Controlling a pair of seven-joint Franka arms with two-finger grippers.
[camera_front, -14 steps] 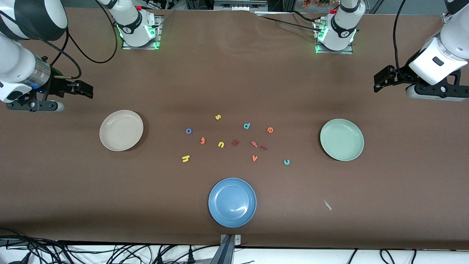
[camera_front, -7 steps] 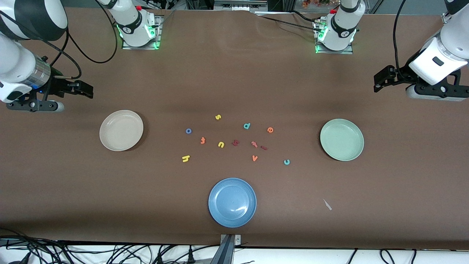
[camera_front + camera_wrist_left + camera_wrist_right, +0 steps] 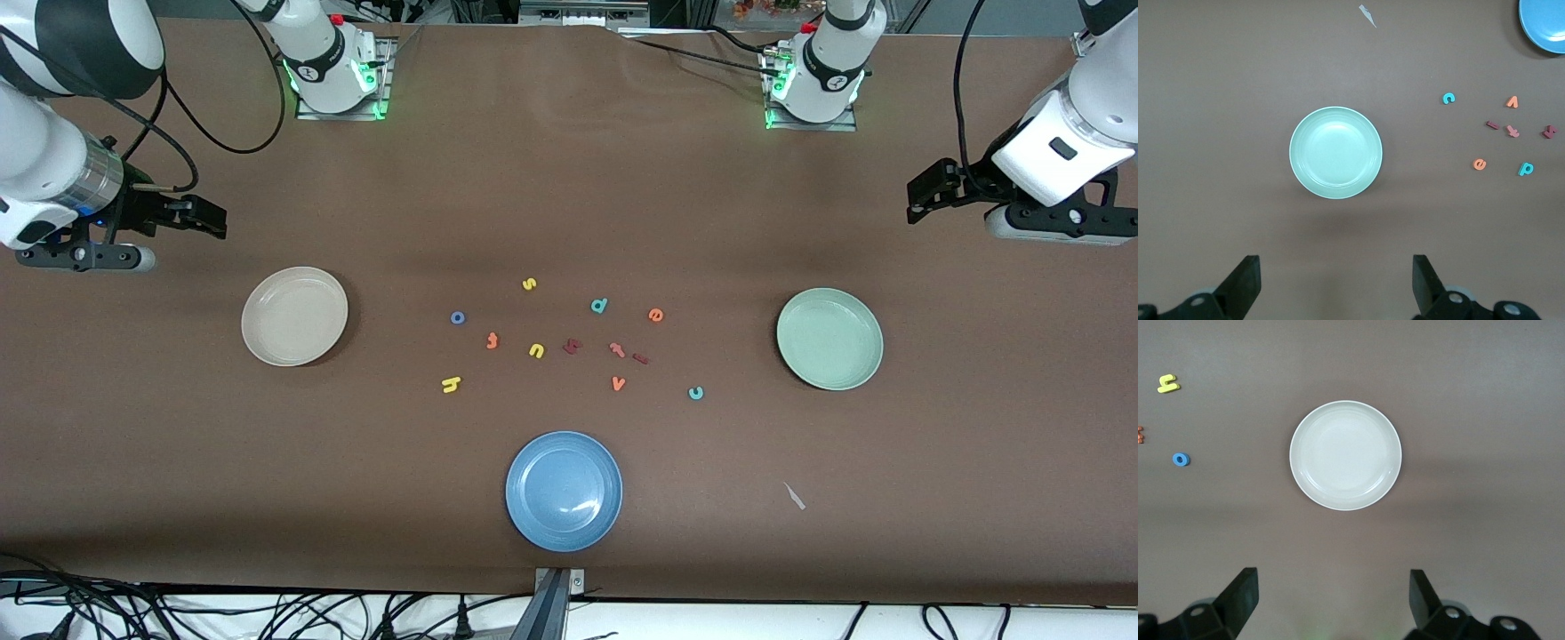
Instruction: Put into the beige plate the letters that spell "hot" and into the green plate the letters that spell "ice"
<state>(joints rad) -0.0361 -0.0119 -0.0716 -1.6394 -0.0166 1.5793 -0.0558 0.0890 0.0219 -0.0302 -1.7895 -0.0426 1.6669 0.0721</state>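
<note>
I count three plates [image 3: 294, 316] and twelve letters [image 3: 569, 342] mid-table; left gripper [image 3: 1337, 283] and right gripper [image 3: 1333, 600] both spread apart, empty.

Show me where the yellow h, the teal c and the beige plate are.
yellow h [image 3: 452, 384], front view, middle of the letter.
teal c [image 3: 696, 393], front view, on its curve.
beige plate [image 3: 267, 351], front view, on its rim nearest the front camera.

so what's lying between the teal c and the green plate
Nothing: bare brown table separates the teal c from the green plate. The front view shows it, and the left wrist view agrees.
</note>
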